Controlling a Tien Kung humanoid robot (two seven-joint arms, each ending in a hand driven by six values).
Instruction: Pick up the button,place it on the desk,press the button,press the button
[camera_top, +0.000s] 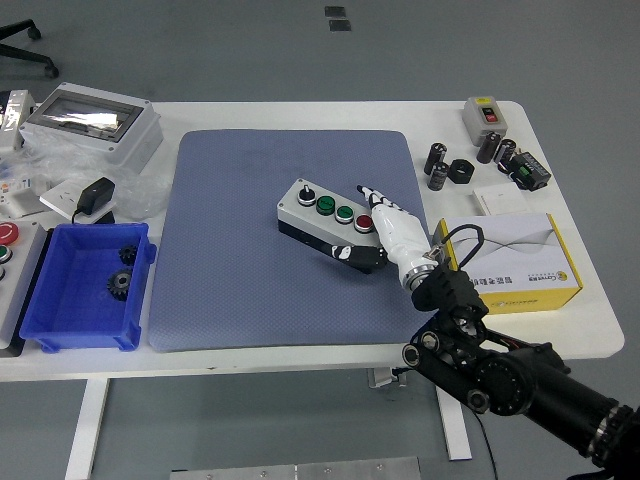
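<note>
button box (322, 215) sits flat on the blue mat (240, 250), centre of frame, slightly right. grey housing with a black knob at its upper-left end, then two green buttons, then a red button (364, 222) at the lower-right end. so pick-up looks only just begun: box is down on the desk surface, not held in the air.

right hand (385, 232) comes in from lower right and is over the box's right end. fingers are extended and close together, lying over the top edge beside the red button, thumb down by the box's near side. it reads as closing to grasp the box, not a press.

my read: in the pick-up of the box, nothing shows whether any press has come yet. left hand not in frame.

blue bin (85, 290) with gears at lower left, yellow carton (515, 265) at right, both well apart from the box.
</note>
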